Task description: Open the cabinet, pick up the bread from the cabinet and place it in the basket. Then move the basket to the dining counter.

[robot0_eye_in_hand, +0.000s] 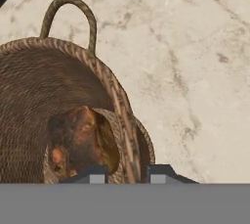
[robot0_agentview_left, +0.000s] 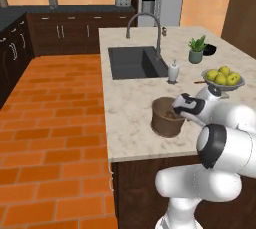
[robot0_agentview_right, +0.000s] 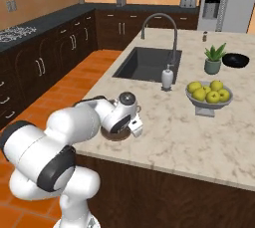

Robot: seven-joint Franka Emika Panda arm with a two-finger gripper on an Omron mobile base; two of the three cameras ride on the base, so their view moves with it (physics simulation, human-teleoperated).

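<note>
The pincer (robot0_eye_in_hand: 126, 175) sits at the rim of the basket (robot0_eye_in_hand: 58, 96), one fingertip inside the wall and the other outside, so it straddles the woven rim at a narrow spread; whether the pads actually press the weave I cannot tell. In the left base view the pincer (robot0_agentview_left: 181, 109) reaches the near right edge of the basket (robot0_agentview_left: 165, 120), which stands upright, mouth up, its axis vertical. The bread (robot0_eye_in_hand: 78, 142) lies at the bottom of the basket, a dark brown lump with no clear long axis. A loop handle (robot0_eye_in_hand: 68, 12) rises from the far rim. The basket rests on the dining counter (robot0_agentview_left: 130, 123), near its front edge, well apart from the sink (robot0_agentview_left: 135, 63), soap bottle (robot0_agentview_left: 173, 71) and fruit bowl (robot0_agentview_left: 222, 79).
</note>
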